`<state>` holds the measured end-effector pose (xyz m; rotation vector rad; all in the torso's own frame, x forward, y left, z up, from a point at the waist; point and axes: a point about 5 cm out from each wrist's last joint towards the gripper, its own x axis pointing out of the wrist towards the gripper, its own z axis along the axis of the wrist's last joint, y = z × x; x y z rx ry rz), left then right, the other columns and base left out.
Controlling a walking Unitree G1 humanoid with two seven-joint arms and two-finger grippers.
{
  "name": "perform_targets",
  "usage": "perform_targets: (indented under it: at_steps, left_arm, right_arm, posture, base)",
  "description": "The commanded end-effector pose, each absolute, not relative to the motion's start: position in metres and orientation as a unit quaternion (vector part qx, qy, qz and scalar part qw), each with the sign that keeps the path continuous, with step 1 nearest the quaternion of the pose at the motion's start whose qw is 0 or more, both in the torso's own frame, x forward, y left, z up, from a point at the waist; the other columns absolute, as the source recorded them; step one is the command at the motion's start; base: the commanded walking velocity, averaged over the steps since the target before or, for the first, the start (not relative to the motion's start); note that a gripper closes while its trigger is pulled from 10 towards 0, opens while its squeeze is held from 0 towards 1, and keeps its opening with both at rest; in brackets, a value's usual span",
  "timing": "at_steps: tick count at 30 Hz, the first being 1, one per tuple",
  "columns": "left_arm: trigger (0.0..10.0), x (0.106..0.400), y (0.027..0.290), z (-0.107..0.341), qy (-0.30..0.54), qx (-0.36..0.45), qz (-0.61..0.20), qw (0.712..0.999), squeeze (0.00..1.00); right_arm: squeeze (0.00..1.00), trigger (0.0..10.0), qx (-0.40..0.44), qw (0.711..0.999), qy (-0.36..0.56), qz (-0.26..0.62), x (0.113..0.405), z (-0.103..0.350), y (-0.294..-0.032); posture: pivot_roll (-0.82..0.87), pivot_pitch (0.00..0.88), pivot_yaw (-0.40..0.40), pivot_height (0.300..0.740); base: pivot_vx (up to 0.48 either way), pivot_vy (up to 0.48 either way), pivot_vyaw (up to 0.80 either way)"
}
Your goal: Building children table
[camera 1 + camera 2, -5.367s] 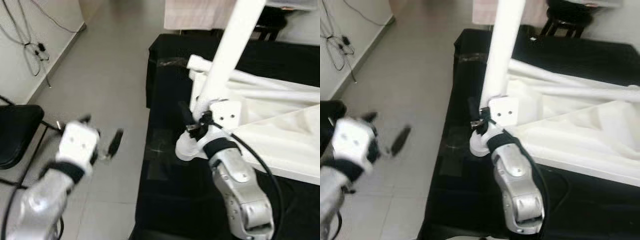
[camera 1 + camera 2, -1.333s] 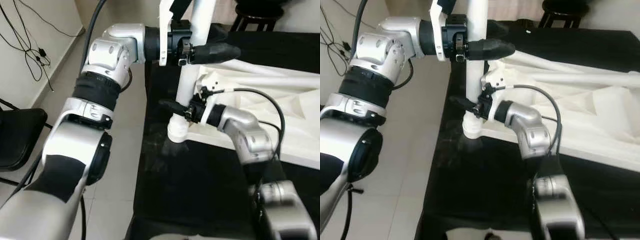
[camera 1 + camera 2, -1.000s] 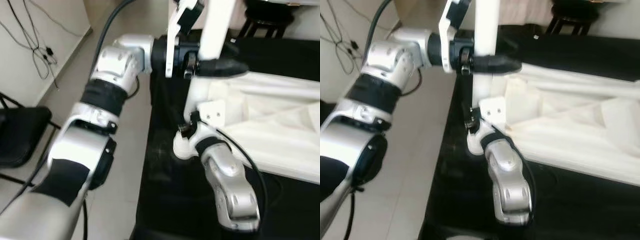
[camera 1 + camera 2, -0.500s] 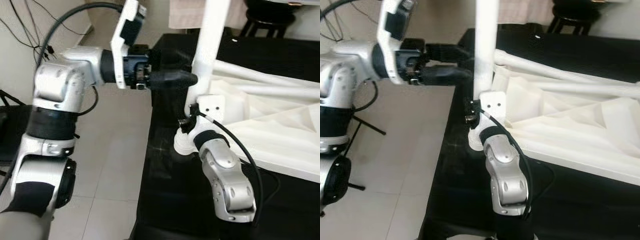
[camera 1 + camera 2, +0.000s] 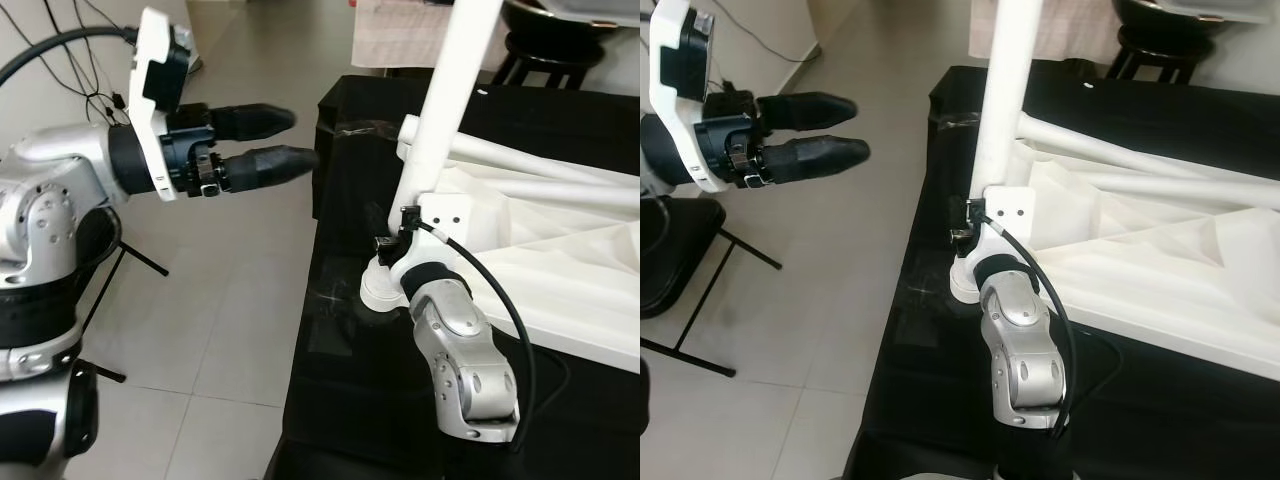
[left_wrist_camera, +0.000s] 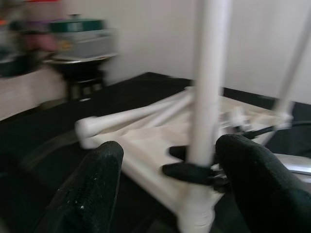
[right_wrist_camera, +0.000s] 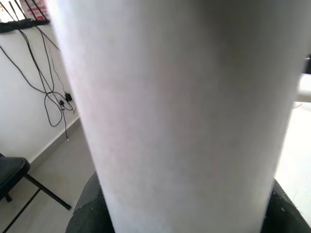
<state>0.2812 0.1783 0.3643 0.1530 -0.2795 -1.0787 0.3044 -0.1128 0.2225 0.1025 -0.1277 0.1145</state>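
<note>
1. A white table leg [image 5: 440, 110] stands nearly upright at the centre of the left eye view, rising out of the top edge of the frame. Its lower end stands at a round corner of the table frame, which rests on the black-covered surface [image 5: 350, 400], close to that surface's left edge.
2. The rest of the white table frame [image 5: 540, 240] lies to the right of the leg, on the same black surface, with long white tubes [image 5: 540, 155] running toward the right edge of the frame.
3. The right gripper [image 5: 392, 243] sits at the base of the leg, just above the round corner. Its black fingers are clamped on the leg, one at each side, as the right wrist view confirms: the white tube fills the middle and a black finger [image 7: 87, 204] shows at each lower corner.
4. The silver right arm [image 5: 460, 360] runs down from the gripper toward the lower centre of the frame, with a black cable [image 5: 500, 300] looping beside it.
5. The left gripper [image 5: 285, 140] hangs in the upper left of the frame, over the tiled floor [image 5: 230, 300], well apart from the leg and pointing toward it. Its two fingers stand spread and hold nothing.
6. In the left wrist view the leg [image 6: 206, 87] shows between the two spread fingers [image 6: 92, 184], further off.
7. A black chair [image 5: 670, 260] stands at the left edge of the right eye view.
</note>
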Motion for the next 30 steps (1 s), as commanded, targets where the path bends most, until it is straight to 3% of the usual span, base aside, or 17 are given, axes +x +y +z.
perform_targets:
  at_steps: [1, 2, 3, 10, 12, 16, 26, 27, 30]
  left_arm:
    - [10.0, 0.277, 0.186, 0.367, -0.137, 0.079, -0.487, 0.859, 0.0]
    - [10.0, 0.275, 0.195, 0.356, -0.131, 0.072, -0.451, 0.88, 0.0]
    - [10.0, 0.272, 0.204, 0.344, -0.126, 0.057, -0.415, 0.899, 0.0]
    - [10.0, 0.264, 0.216, 0.322, -0.106, 0.049, -0.358, 0.926, 0.0]
    - [10.0, 0.248, 0.201, 0.263, -0.041, 0.029, -0.336, 0.94, 0.0]
    - [10.0, 0.219, 0.174, 0.215, 0.02, -0.008, -0.329, 0.944, 0.0]
    - [10.0, 0.211, 0.17, 0.198, 0.042, -0.025, -0.303, 0.952, 0.0]
    - [10.0, 0.2, 0.159, 0.185, 0.064, -0.03, -0.315, 0.947, 0.0]
    - [10.0, 0.193, 0.152, 0.179, 0.074, -0.028, -0.324, 0.943, 0.0]
  right_arm:
    - [0.0, 0.0, 0.129, 0.991, 0.034, 0.005, 0.302, 0.182, -0.126]
    - [0.0, 8.5, 0.133, 0.99, 0.032, 0.009, 0.302, 0.182, -0.126]
    - [0.0, 10.0, 0.137, 0.99, 0.03, 0.012, 0.302, 0.183, -0.125]
    - [0.0, 10.0, 0.143, 0.989, 0.025, 0.02, 0.302, 0.185, -0.124]
    - [0.0, 10.0, 0.156, 0.987, 0.007, 0.043, 0.304, 0.191, -0.123]
    - [0.0, 10.0, 0.158, 0.985, -0.016, 0.064, 0.305, 0.198, -0.125]
    - [0.0, 10.0, 0.129, 0.984, -0.05, 0.11, 0.301, 0.207, -0.12]
    - [0.0, 10.0, 0.08, 0.979, -0.089, 0.168, 0.296, 0.215, -0.112]
    - [0.0, 10.0, 0.044, 0.97, -0.117, 0.208, 0.293, 0.22, -0.107]
  posture:
    - [0.04, 0.183, 0.001, 0.74]
    - [0.05, 0.191, -0.001, 0.74]
    - [0.05, 0.191, -0.001, 0.74]
    - [0.05, 0.193, 0.0, 0.74]
    - [0.06, 0.199, 0.0, 0.74]
    - [0.06, 0.201, 0.001, 0.74]
    - [0.06, 0.201, 0.005, 0.74]
    - [0.06, 0.204, 0.002, 0.74]
    - [0.06, 0.204, 0.002, 0.74]
  base:
    - [0.0, 0.0, 0.0]
    - [0.0, 0.0, 0.0]
    - [0.0, 0.0, 0.0]
    - [0.0, 0.0, 0.0]
    - [0.0, 0.0, 0.0]
    - [0.0, 0.0, 0.0]
    - [0.0, 0.0, 0.0]
    - [0.0, 0.0, 0.0]
    - [0.0, 0.0, 0.0]
